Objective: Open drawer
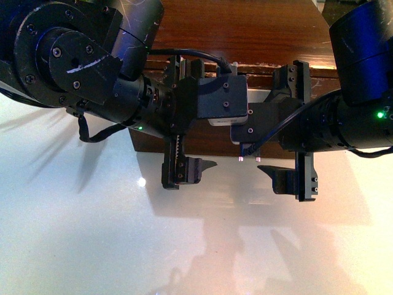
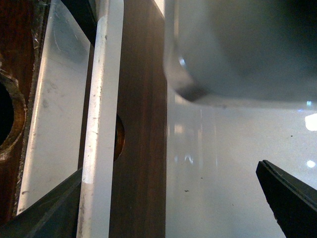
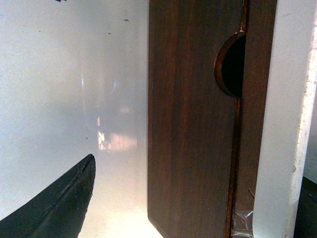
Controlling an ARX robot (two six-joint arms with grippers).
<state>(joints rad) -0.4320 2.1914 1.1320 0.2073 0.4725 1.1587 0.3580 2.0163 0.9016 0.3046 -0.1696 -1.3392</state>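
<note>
The drawer [image 3: 253, 124] is a narrow dark-brown strip beside its long white bar handle [image 3: 286, 119], which also shows in the left wrist view [image 2: 99, 124] and as a pale patch between the arms in the front view [image 1: 258, 96]. My left gripper [image 1: 206, 114] is open; in its wrist view [image 2: 169, 168] one finger [image 2: 44, 213] lies past the handle and the other [image 2: 292, 203] over the table. My right gripper [image 1: 270, 120] is open; one finger [image 3: 54, 203] is over the table and the handle lies inside the gap [image 3: 198, 173].
A plain handleless dark wooden front [image 3: 188, 124] with a half-round notch [image 3: 232, 64] sits beside the drawer, also in the left wrist view [image 2: 143, 124]. The cabinet top [image 1: 245, 31] lies behind. A glossy white table [image 1: 196, 246] spreads in front. A blurred grey arm part [image 2: 237, 49] hangs close.
</note>
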